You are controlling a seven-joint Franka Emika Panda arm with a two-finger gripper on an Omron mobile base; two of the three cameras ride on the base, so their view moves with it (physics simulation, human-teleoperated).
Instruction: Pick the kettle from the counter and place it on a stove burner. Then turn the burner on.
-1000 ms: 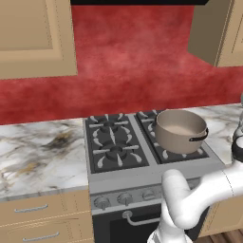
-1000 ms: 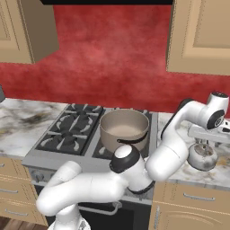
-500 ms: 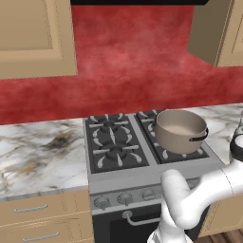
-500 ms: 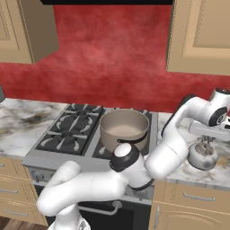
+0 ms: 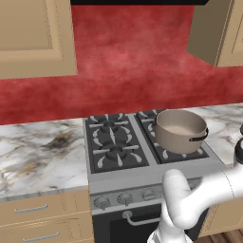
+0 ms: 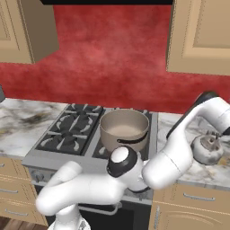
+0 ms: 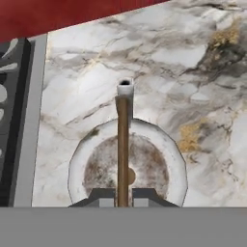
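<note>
End effector (image 7: 123,197) clenched on the thin upright handle of the kettle (image 7: 159,159). Kettle is held just above the marble worktop (image 7: 159,62), right of the stove; tan pot (image 6: 124,130) on a burner.

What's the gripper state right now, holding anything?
Gripper: closed on the thin upright handle of the kettle, which is lifted off the counter.
</note>
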